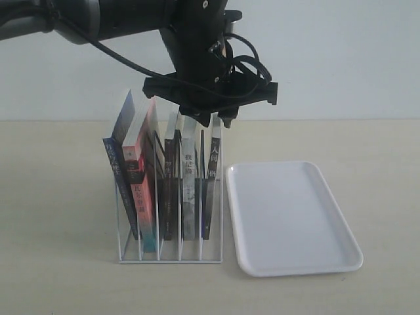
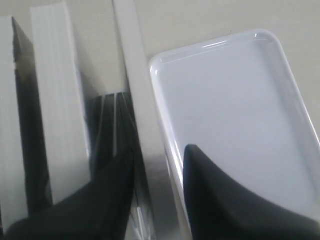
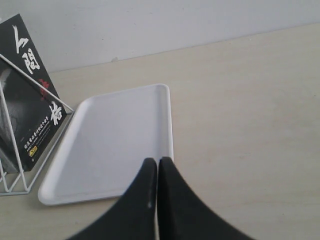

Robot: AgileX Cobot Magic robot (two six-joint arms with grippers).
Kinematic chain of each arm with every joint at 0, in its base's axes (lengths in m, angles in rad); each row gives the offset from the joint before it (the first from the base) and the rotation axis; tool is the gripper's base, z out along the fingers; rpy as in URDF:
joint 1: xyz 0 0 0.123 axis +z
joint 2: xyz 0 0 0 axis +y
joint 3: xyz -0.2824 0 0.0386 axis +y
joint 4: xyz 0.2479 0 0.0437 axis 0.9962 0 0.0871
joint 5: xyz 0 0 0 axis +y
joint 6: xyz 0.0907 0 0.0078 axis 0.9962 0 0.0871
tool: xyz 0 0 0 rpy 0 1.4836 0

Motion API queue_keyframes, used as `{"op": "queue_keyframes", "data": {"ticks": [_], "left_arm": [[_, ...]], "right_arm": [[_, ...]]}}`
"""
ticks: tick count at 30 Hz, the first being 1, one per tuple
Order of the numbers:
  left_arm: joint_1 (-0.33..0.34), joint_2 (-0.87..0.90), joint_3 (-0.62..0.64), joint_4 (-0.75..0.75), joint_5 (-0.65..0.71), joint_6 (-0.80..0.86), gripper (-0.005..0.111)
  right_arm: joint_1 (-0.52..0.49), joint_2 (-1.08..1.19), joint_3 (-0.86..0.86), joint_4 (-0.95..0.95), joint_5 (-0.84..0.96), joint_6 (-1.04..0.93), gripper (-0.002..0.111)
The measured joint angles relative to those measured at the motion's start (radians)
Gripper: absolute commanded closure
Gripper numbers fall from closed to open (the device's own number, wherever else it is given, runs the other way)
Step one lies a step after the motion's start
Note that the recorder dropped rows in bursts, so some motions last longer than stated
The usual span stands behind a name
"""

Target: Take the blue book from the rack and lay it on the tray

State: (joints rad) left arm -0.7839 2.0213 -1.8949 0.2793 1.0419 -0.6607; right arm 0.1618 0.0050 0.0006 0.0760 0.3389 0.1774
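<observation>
The blue book leans in the end slot of the rack, the slot farthest from the tray. The left gripper hangs over the rack's other end, fingers apart. The right gripper is pinched closed, away from the rack.

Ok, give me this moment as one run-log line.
left gripper open above tray-side end of rack | right gripper shut near tray | blue book in rack, end away from tray, not gripped

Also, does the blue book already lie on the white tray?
No, the blue book stands leaning in the rack, and the tray holds nothing.
</observation>
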Motion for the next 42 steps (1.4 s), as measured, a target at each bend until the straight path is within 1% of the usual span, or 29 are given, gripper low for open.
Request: {"op": "queue_keyframes", "data": {"ticks": [9,13,14,15,16,17,18,24,31,42], "left_arm": [[0.000,0.002,0.000,0.000,0.019,0.000,0.075],[0.000,0.002,0.000,0.000,0.019,0.000,0.084],[0.000,0.002,0.000,0.000,0.019,0.000,0.088],[0.000,0.002,0.000,0.000,0.019,0.000,0.090],[0.000,0.002,0.000,0.000,0.019,0.000,0.095],[0.000,0.002,0.000,0.000,0.021,0.000,0.098],[0.000,0.002,0.000,0.000,0.023,0.000,0.103],[0.000,0.002,-0.005,0.000,0.028,0.000,0.103],[0.000,-0.010,-0.042,-0.004,0.086,0.000,0.103],[0.000,-0.127,-0.098,-0.008,0.127,0.000,0.103]], "right_arm": [[0.000,0.000,0.000,0.000,0.000,0.000,0.108],[0.000,0.000,0.000,0.000,0.000,0.000,0.108],[0.000,0.000,0.000,0.000,0.000,0.000,0.108],[0.000,0.000,0.000,0.000,0.000,0.000,0.108],[0.000,0.000,0.000,0.000,0.000,0.000,0.108],[0.000,0.000,0.000,0.000,0.000,0.000,0.108],[0.000,0.000,0.000,0.000,0.000,0.000,0.108],[0.000,0.000,0.000,0.000,0.000,0.000,0.108],[0.000,0.000,0.000,0.000,0.000,0.000,0.108],[0.000,0.000,0.000,0.000,0.000,0.000,0.108]]}}
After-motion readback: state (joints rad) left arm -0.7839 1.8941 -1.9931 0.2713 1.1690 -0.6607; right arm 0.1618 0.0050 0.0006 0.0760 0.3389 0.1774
